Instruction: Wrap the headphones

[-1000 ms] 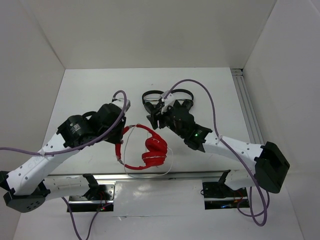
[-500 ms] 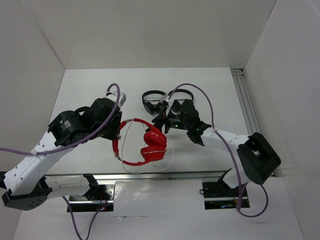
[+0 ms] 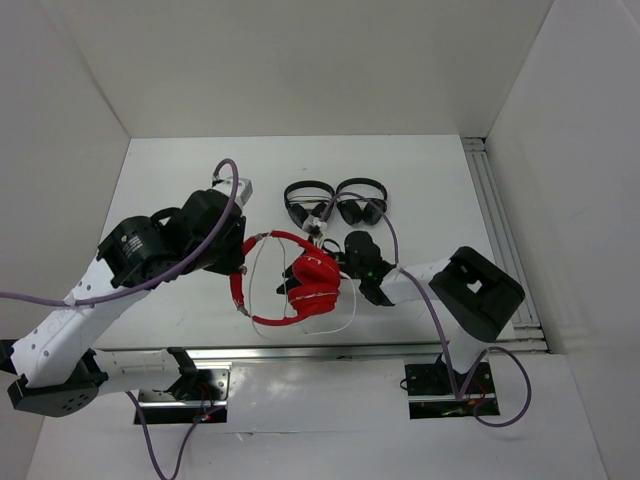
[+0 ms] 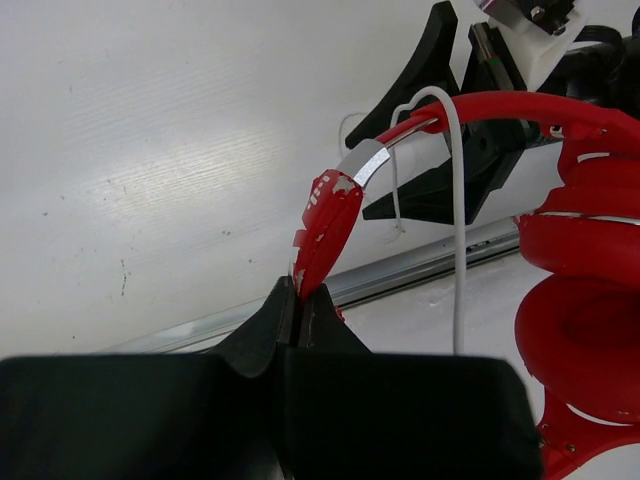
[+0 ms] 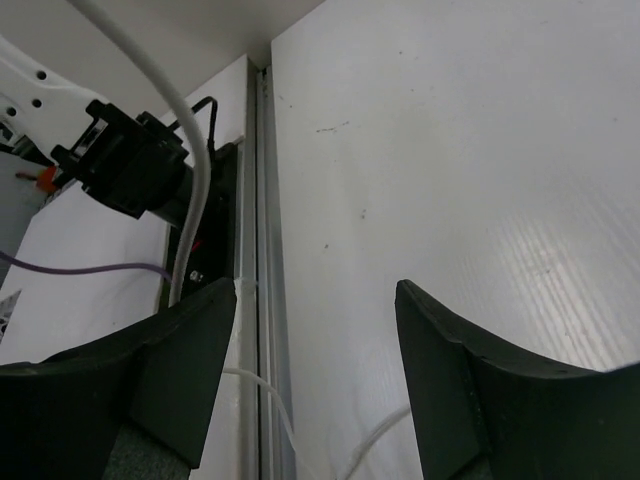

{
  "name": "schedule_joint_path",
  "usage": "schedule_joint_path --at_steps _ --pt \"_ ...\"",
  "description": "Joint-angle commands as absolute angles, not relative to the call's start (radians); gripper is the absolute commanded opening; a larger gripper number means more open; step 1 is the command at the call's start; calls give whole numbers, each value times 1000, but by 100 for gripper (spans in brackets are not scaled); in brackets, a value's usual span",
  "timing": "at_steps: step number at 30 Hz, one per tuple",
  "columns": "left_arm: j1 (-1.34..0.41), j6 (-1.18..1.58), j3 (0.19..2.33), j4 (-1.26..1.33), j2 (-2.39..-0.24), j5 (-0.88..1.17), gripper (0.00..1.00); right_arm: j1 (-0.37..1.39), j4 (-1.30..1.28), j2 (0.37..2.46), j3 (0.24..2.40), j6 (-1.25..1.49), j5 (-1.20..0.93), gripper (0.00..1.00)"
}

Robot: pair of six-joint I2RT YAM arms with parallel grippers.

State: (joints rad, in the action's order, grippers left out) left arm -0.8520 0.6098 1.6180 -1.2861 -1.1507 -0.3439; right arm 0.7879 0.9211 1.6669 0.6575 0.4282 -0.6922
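The red headphones (image 3: pixel 310 285) hang over the front middle of the table, cups together, headband arching left. Their thin white cable (image 3: pixel 347 312) loops round the cups. My left gripper (image 3: pixel 241 268) is shut on the headband's left end, seen between its jaws in the left wrist view (image 4: pixel 298 298), with the cups (image 4: pixel 590 300) to the right and the cable (image 4: pixel 458 210) draped over the band. My right gripper (image 3: pixel 343 268) is open and empty beneath the cups; its wrist view (image 5: pixel 315 295) shows bare table between the jaws and the cable (image 5: pixel 195 200) beside the left finger.
Two small black headphones (image 3: pixel 308 200) (image 3: pixel 362 198) lie just behind the red pair. The metal rail (image 3: pixel 300 352) runs along the table's near edge, also in the right wrist view (image 5: pixel 262 250). White walls enclose the table at the back and sides.
My right arm has folded in and its gripper has dropped from behind the headphones to beneath the cups. My left gripper kept hold of the headband, which shifted slightly.
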Motion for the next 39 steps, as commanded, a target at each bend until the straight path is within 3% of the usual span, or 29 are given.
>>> schedule_joint_path --at_steps 1,8,17,31,35,36,37,39 --pt "-841 643 1671 -1218 -1149 -330 0 785 1108 1667 621 482 -689 72" --pt "-831 643 1640 -1198 -1129 -321 0 698 1043 1464 517 500 -367 76" --pt "-813 653 1660 -1189 -1120 -291 0 667 1095 1426 525 540 -685 78" --pt "-795 683 1680 -1121 -1111 -215 0 761 1235 1554 534 566 -661 77" --pt "-795 692 1689 -1098 -1111 -183 0 770 1262 1588 534 566 -618 45" --pt "-795 692 1689 -1098 -1111 -169 0 770 1278 1588 525 566 -601 32" --pt "-795 701 1689 -1086 -1111 -160 0 770 1278 1588 525 575 -592 12" --pt "-795 701 1689 -1072 -1101 -137 0 761 1278 1588 525 575 -560 0"
